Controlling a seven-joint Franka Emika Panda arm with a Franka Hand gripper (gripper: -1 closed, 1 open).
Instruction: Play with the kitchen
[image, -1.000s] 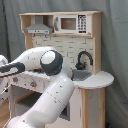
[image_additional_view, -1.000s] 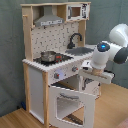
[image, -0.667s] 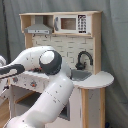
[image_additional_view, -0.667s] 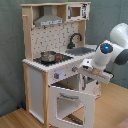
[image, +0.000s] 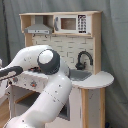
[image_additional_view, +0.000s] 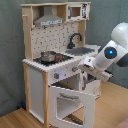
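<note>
The kitchen (image_additional_view: 37, 80) is a white and light-wood toy, seen in both exterior views. Its windowed oven door (image_additional_view: 70, 104) hangs open, swung out sideways. A small pot (image_additional_view: 48, 56) sits on the cooktop, with the black faucet (image_additional_view: 75, 39) and grey sink (image_additional_view: 83, 50) to its right, and the hood (image_additional_view: 50, 21) above. My gripper (image_additional_view: 85, 65) is in the air out in front of the kitchen, clear of the panel and knobs. In the first exterior view my arm (image: 47, 65) hides the cooktop and oven; the faucet (image: 84, 59) and sink (image: 80, 75) show.
A toy microwave (image: 70, 23) sits on the top shelf. A rounded side counter (image: 102, 79) juts out past the sink. A grey curtain (image_additional_view: 10, 45) hangs behind the kitchen, and the floor (image_additional_view: 112, 107) is wood.
My arm has shifted only slightly, with the gripper tilting and rising a little in the air in front of the kitchen. The oven door remains open.
</note>
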